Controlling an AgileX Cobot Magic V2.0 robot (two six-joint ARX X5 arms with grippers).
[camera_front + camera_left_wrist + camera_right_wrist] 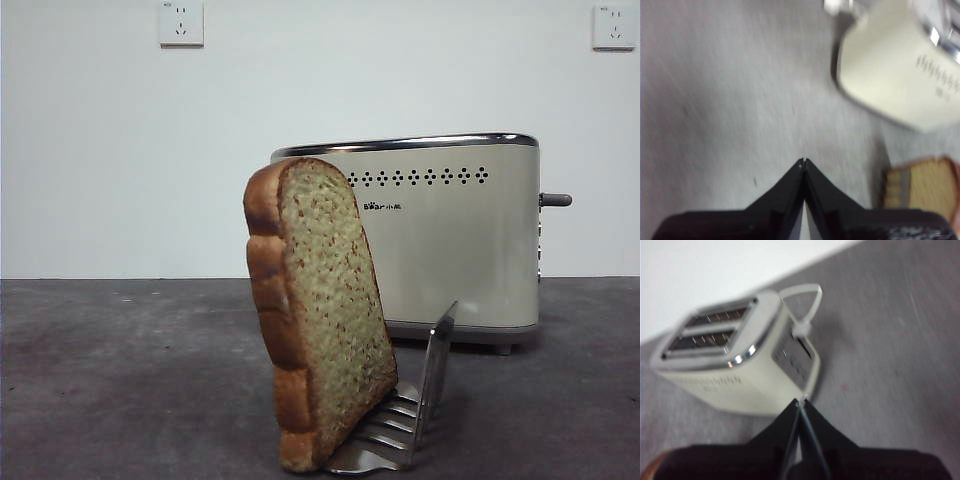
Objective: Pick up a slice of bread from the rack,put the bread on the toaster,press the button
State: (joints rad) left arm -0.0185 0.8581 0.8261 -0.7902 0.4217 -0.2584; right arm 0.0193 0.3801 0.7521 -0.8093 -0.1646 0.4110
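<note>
1. Bread (318,318) stands upright in the rack (408,418), leaning a bit to the left. Rack sits near the table's front edge, toaster behind it, apart from it.
2. Nothing done yet, judging by the layout: bread not lifted, both toaster slots (707,329) look empty, lever (556,200) sticks out of the toaster's narrow end, apparently up.
3. Left gripper (804,161): jaws pressed together, holding nothing. It hangs above bare table (730,100), with the bread (922,187) and toaster (890,75) off to one side in its view.
4. Right gripper (801,401): jaws also pressed together, empty, above the table near the toaster's (735,365) lever end. A white looped cord or strap (805,305) sits by that end; can't tell what it is.
5. Neither arm shows in the front view, so both are high or back.
6. Step in hand, my read: pick the bread. Left looks like the closer arm.
7. Doing it well: spread the jaws before descending, come down over the rounded top crust, pinch across the thickness, not the faces' width.
8. Lift straight up along the dividers so the rack doesn't drag or tip; it looks light.
9. Keep the slice vertical for the slot drop.
10. Right arm seems placed for the lever press.
</note>
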